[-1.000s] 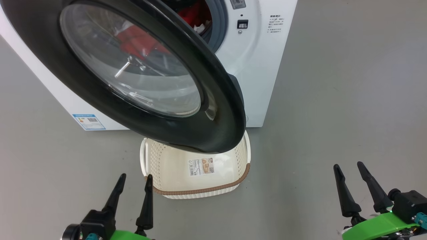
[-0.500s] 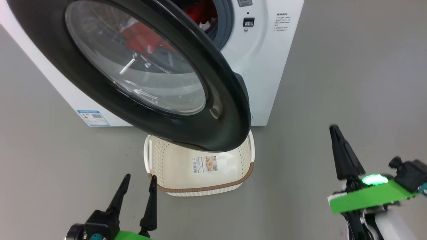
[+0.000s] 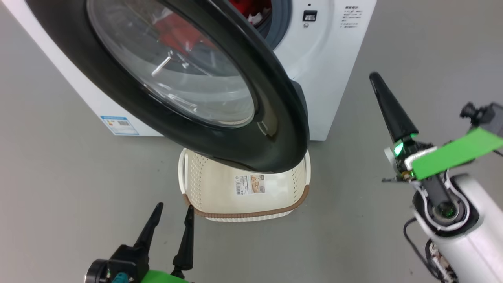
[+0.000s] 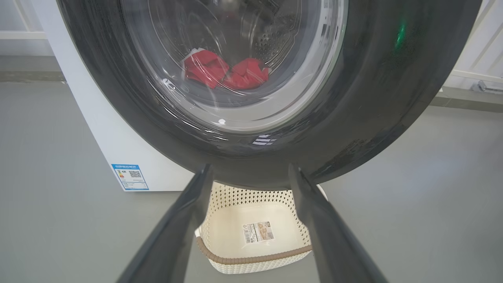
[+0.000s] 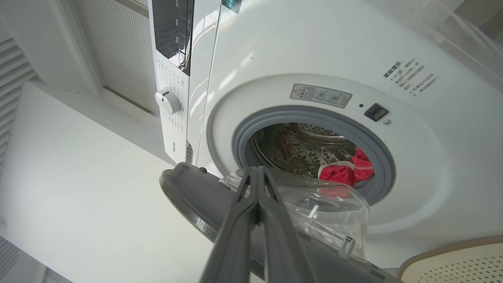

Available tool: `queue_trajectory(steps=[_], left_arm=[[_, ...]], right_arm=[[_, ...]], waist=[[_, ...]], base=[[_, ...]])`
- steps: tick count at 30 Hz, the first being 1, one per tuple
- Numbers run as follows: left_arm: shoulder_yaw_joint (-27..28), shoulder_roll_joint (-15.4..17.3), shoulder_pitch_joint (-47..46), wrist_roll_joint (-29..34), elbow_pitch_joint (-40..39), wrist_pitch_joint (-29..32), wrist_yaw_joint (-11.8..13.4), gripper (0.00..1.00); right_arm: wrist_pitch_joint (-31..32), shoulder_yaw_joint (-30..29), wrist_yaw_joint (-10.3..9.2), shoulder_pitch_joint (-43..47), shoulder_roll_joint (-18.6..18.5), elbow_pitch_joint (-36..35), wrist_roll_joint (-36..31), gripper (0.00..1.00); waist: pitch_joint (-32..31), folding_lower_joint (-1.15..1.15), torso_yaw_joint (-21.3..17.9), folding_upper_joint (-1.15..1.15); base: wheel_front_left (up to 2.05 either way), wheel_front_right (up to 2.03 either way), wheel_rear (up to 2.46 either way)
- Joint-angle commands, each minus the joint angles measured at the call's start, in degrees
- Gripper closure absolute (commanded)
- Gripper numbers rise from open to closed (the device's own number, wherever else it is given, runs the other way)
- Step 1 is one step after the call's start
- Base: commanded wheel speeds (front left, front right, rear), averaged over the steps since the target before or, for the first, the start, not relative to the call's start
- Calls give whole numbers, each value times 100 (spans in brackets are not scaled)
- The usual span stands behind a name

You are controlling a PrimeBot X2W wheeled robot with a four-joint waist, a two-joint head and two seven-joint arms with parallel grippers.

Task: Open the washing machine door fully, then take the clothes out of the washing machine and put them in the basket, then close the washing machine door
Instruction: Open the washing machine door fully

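From the head we see the washing machine door (image 3: 275, 129), glossy black rim round a bulging clear bowl, swung out above the cream perforated basket (image 3: 251, 215) with its brown woven-look rim. Our left end effector (image 3: 175, 206) hovers near that rim; the right end effector (image 3: 374, 75) stands beside the white washing machine (image 3: 334, 59). At the left wrist our tapered fingers (image 4: 173, 236) are spread, empty. At the right wrist they press together on nothing, before the grey rubber gasket (image 5: 241, 133) and perforated steel drum (image 5: 298, 149) holding the crumpled red clothes (image 5: 342, 173)
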Motion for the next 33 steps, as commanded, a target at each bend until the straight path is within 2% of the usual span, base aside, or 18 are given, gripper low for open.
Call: queue_trajectory(steps=[1,8,13,18,25,33], left_arm=[[138,53,-189,-55,-128,-46,30,0],[-15,53,-283,-118,-114,-46,64,0],[-194,53,-320,-170,-108,-46,92,0],[-361,53,-373,-238,-109,-46,127,0],[-518,53,-432,-324,-116,-46,183,0],[-603,53,-464,-390,-126,-46,235,0]], right_arm=[[238,46,44,-205,-20,-156,284,100],[2407,-374,44,-703,46,520,1646,100],[3633,-667,44,-1035,99,1221,1976,100],[4719,-612,44,-1401,55,2111,2273,100],[5430,-497,44,-1928,21,2933,2412,100],[5703,-422,44,-2109,82,3209,2339,100]], waist=[[89,0,80,0],[213,0,239,0],[281,0,358,0],[363,0,471,0],[461,0,598,0],[505,0,681,0]], base=[[0,0,0],[0,0,0],[0,0,0],[0,0,0],[0,0,0],[0,0,0]])
